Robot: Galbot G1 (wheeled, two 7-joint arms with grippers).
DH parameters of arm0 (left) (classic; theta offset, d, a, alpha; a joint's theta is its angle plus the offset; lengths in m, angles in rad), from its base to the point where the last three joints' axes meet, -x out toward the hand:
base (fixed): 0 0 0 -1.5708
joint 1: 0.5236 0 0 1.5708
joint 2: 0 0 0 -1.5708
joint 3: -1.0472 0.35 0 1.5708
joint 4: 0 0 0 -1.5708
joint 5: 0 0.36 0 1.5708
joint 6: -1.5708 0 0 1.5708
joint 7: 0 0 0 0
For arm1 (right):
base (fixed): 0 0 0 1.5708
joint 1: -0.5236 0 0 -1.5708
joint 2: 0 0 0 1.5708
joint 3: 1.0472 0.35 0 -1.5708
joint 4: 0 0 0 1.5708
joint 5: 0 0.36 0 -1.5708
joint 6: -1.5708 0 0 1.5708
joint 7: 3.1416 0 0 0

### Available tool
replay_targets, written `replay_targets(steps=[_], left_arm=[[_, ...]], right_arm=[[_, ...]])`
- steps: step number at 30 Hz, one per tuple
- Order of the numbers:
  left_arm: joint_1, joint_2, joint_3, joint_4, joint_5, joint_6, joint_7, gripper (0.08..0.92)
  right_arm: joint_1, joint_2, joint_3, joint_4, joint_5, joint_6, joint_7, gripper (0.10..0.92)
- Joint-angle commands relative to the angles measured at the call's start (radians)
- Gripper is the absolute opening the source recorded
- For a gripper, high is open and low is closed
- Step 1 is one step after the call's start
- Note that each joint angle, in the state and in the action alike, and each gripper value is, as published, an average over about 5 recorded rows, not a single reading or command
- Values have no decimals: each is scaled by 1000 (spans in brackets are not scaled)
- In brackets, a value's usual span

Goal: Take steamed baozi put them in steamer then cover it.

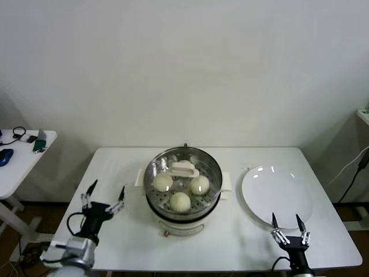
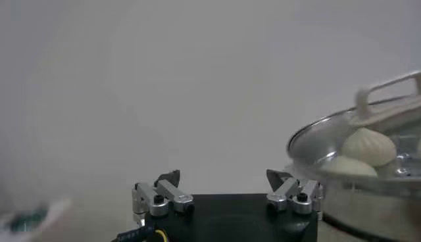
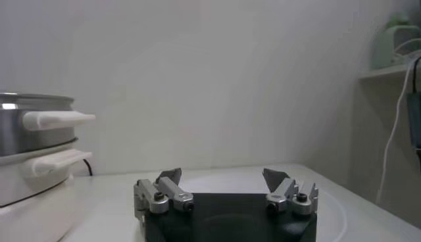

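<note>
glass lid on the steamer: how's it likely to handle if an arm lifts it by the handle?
The glass lid looks rigid and probably fragile, being clear glass with a metal rim. The raised cream handle offers a centred hold, so it should hang fairly level. It already sits on the steamer over the baozi; a smooth handle might slip.

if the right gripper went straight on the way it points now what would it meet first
Most likely only the wall. The right gripper, jaws open, sits at the plate's near edge and points across it toward the wall. The steamer is off to its left, outside that line. Depth is uncertain.
</note>
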Motion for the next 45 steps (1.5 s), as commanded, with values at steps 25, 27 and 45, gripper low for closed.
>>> replay_targets(steps=[25, 27, 45], left_arm=[[62, -71, 4, 321, -203, -365, 56, 823], [63, -71, 3, 317, -205, -364, 55, 823], [59, -73, 7, 301, -202, -361, 57, 823]], right_arm=[[6, 2, -15, -8, -8, 15, -1, 823], [6, 3, -16, -7, -8, 16, -1, 823], [4, 4, -15, -1, -4, 14, -1, 823]])
